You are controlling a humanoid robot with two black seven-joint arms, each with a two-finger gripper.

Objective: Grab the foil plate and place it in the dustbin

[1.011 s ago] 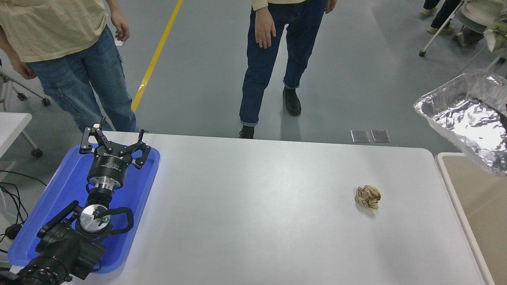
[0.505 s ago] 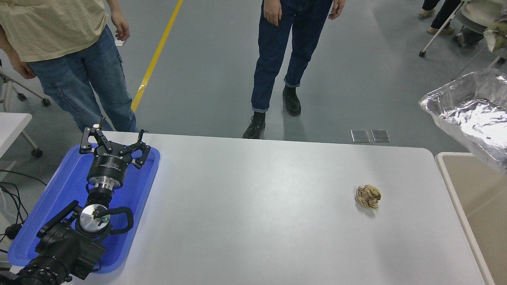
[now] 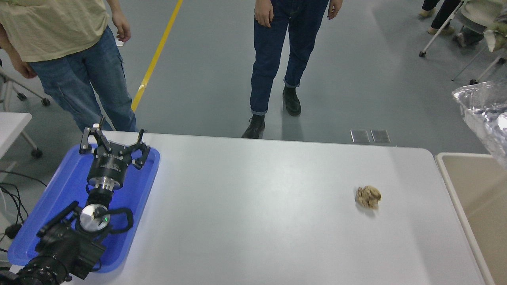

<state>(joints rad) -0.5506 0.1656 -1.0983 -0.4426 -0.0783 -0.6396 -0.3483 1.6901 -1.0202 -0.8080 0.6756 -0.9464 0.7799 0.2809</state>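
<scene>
The shiny crinkled foil plate (image 3: 486,114) hangs in the air at the right edge of the head view, partly cut off by the frame, above the far end of the dustbin (image 3: 471,190). The dustbin stands against the table's right side, with a tan inside and a pale cream rim. My right gripper is out of view beyond the right edge. My left gripper (image 3: 113,139) is parked over the blue tray at the lower left, its fingers spread open and empty.
A crumpled brown paper ball (image 3: 368,196) lies on the white table (image 3: 257,206) right of centre. A flat blue tray (image 3: 134,190) sits at the table's left end. Two people (image 3: 277,59) stand at the far side.
The foil plate has moved to the right and most of it has left the frame. The person at the far side has shifted their feet. The left arm has stayed put.
</scene>
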